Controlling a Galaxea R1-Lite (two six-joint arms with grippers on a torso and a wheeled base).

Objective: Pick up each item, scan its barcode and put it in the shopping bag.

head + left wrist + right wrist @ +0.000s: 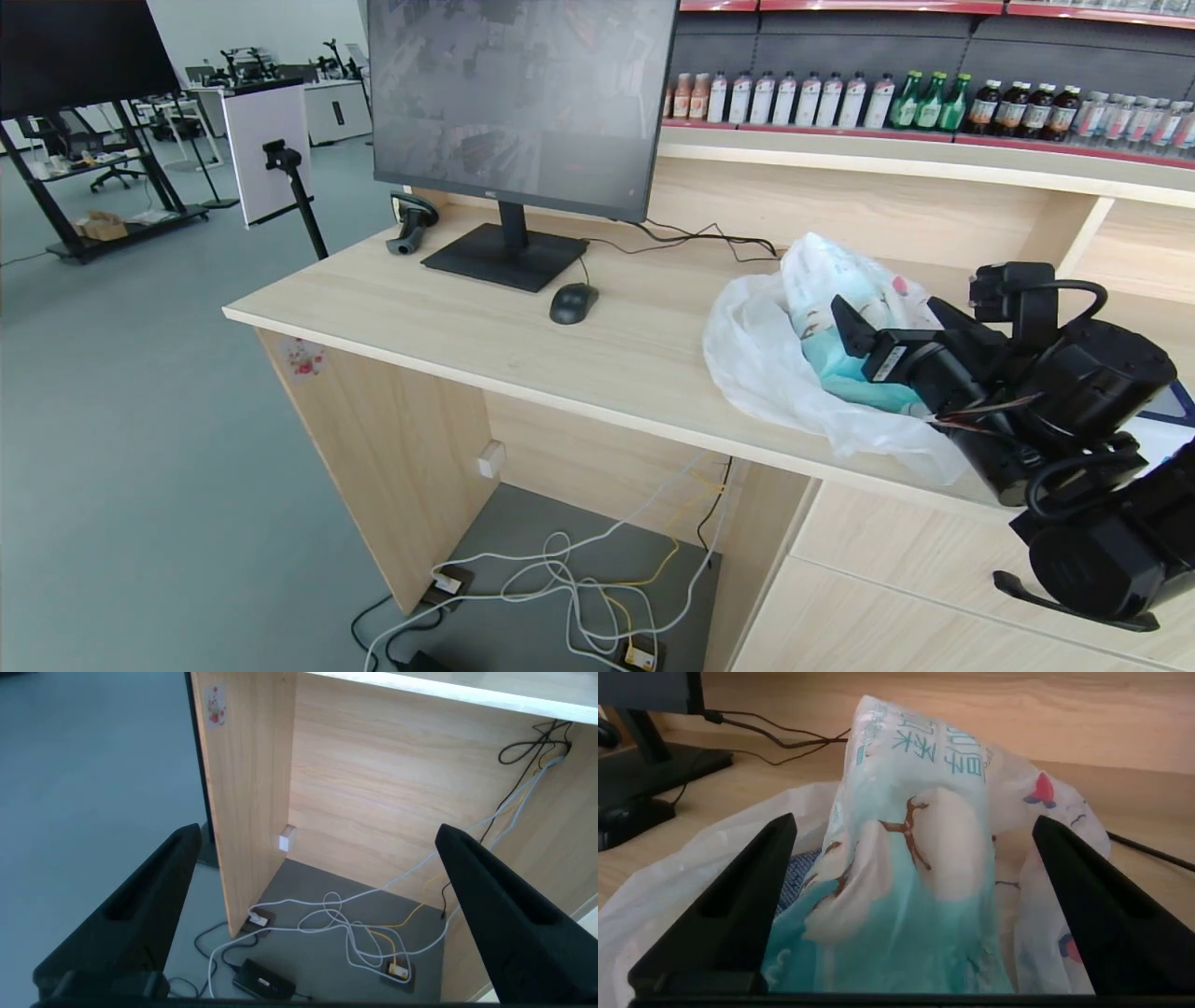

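A white plastic shopping bag (756,364) lies open on the wooden counter (523,345), right of centre. Inside it sits a teal and white soft pack (831,280), leaning up out of the bag's mouth. My right gripper (854,327) is at the bag's near right side, open, its fingers standing to either side of the pack (915,859) without closing on it. The bag's (673,887) white film spreads around the pack. My left gripper (318,831) hangs open and empty, low beside the counter, facing the space under it. A black barcode scanner (409,229) rests at the counter's far left.
A monitor (518,93) on its stand and a black mouse (572,302) occupy the counter's left half. Cables (355,938) lie tangled on the floor under the counter. A shelf of bottles (896,103) runs behind. A tripod (297,191) stands off the counter's left end.
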